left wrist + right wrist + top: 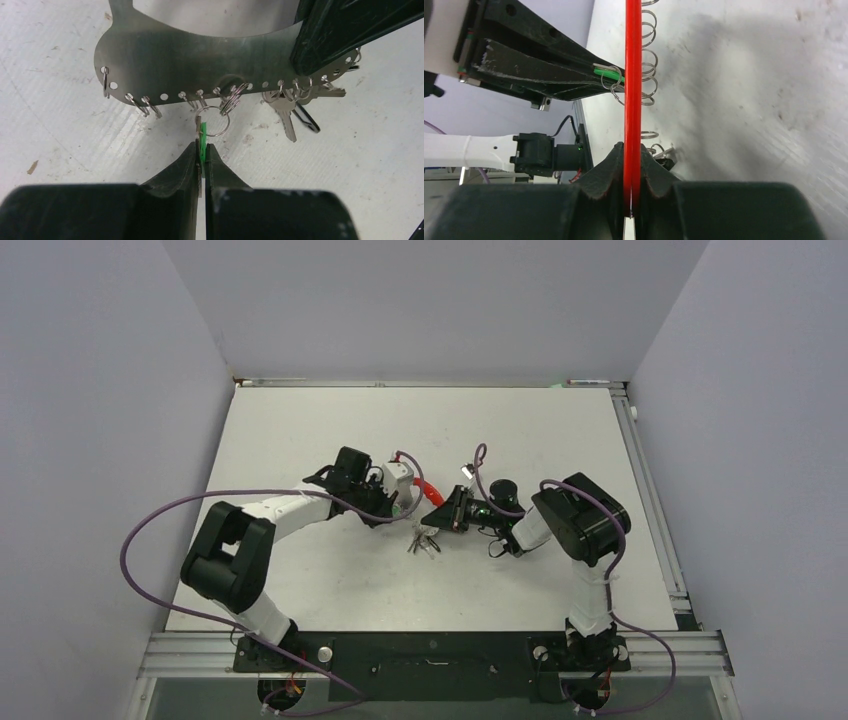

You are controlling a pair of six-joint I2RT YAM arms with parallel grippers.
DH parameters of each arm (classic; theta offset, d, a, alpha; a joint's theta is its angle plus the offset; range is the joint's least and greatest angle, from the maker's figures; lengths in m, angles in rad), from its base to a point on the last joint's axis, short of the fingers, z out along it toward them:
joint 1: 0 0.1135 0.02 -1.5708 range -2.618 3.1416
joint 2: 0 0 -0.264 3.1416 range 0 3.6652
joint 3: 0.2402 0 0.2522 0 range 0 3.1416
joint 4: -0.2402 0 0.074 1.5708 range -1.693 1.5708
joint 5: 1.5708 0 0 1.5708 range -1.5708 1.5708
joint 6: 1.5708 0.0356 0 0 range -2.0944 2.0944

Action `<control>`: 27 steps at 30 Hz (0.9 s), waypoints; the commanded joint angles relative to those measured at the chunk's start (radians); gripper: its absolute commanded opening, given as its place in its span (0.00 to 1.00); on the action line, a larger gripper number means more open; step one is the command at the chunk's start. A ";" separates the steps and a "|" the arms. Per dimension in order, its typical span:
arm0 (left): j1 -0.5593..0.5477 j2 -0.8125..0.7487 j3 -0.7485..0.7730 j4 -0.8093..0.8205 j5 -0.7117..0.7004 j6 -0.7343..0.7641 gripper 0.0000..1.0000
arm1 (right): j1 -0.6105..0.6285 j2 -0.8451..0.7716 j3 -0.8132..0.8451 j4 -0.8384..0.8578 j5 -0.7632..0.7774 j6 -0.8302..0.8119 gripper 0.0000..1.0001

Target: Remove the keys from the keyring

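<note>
From above, the left gripper (pixel 405 512) and right gripper (pixel 440 512) are facing tip to tip at the keyring (pixel 428 490), with the keys (pixel 423 542) bunching just nearside of both. In the left wrist view, the left fingers (pixel 186 167) are pinching the green-headed key (pixel 203 142) at their tips. In the right wrist view, the right fingers (pixel 610 165) are clamping the keyring's red band (pixel 632 90) between them.

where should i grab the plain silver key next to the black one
By its blade, from the tip end: the silver key points away from the keyring plate, blade free, while its head sits crowded among split rings and other keys under the right gripper's finger.
</note>
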 commanded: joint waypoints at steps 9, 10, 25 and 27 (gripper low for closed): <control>-0.063 0.024 0.104 -0.126 -0.155 0.197 0.00 | -0.008 -0.001 -0.053 0.077 -0.023 -0.065 0.40; -0.066 0.026 0.116 -0.140 -0.159 0.210 0.00 | -0.016 -0.013 -0.055 0.073 -0.033 -0.070 0.42; -0.167 -0.040 0.168 -0.305 -0.375 0.589 0.00 | -0.164 -0.227 -0.019 -0.079 -0.123 -0.261 0.56; -0.176 -0.068 0.170 -0.298 -0.383 0.640 0.00 | -0.196 -0.240 -0.002 -0.078 -0.133 -0.263 0.56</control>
